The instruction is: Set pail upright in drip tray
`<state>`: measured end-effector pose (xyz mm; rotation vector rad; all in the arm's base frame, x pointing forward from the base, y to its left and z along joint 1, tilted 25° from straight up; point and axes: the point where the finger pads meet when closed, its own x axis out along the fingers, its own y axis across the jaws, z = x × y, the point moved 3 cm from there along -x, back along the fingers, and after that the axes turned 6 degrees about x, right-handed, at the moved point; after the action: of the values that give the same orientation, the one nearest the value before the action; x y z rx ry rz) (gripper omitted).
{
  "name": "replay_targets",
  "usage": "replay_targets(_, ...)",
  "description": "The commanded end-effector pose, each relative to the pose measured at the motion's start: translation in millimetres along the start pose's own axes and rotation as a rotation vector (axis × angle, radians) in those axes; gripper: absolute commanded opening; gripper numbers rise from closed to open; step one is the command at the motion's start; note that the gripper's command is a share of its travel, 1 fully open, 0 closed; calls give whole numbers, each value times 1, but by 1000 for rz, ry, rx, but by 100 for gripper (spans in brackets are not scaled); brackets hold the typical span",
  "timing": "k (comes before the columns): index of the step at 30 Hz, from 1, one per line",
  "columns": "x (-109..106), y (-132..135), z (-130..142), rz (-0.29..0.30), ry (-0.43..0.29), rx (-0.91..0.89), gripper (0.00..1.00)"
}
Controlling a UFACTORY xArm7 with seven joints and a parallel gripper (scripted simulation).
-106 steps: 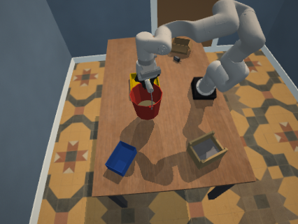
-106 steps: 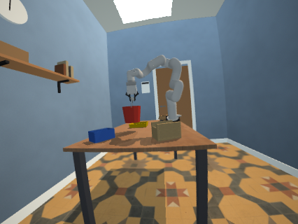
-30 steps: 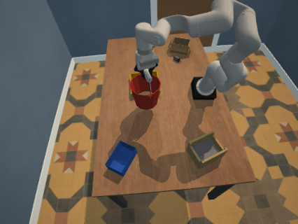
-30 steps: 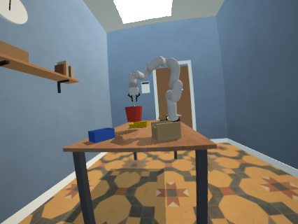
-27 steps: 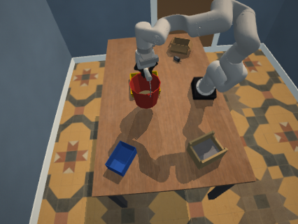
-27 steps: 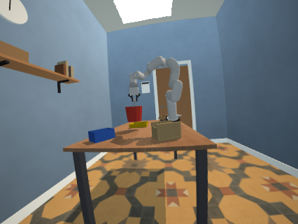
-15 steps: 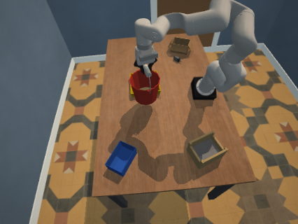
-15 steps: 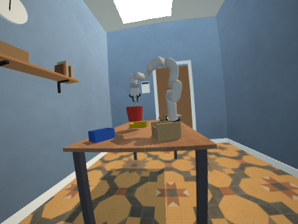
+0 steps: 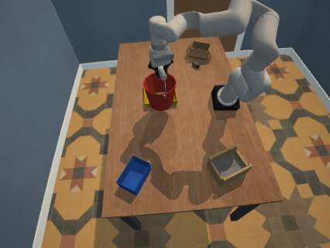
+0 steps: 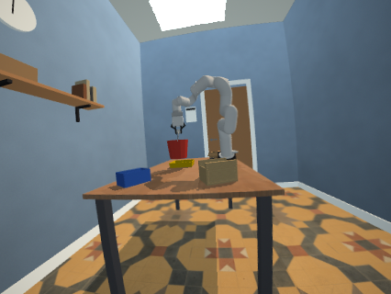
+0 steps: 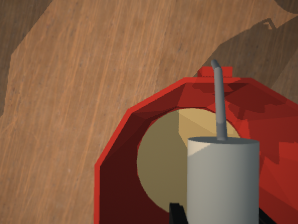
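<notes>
The red pail (image 9: 159, 93) hangs upright from its grey wire handle, held in the air above the yellow drip tray (image 9: 161, 98), which is mostly hidden behind it in the top view. In the exterior view the pail (image 10: 177, 148) hangs clear above the yellow tray (image 10: 182, 163). My gripper (image 9: 162, 72) is shut on the pail's handle, right above the pail. The wrist view shows the pail (image 11: 200, 150) from above, with its tan inside floor and the grey handle grip (image 11: 223, 175); the tray is not visible there.
A blue bin (image 9: 134, 174) lies at the near left of the table and an open brown box (image 9: 228, 165) at the near right. A small cardboard box (image 9: 199, 50) and a dark small object (image 9: 196, 65) lie at the far side. The arm's black base (image 9: 225, 98) stands to the right.
</notes>
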<state>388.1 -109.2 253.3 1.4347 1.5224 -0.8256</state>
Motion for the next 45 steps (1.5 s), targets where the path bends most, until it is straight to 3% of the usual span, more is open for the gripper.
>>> replay_targets(1,-2,0,13,4,-1,0,0)
replay_targets(45,-2,-11,105,4,-1,0,0)
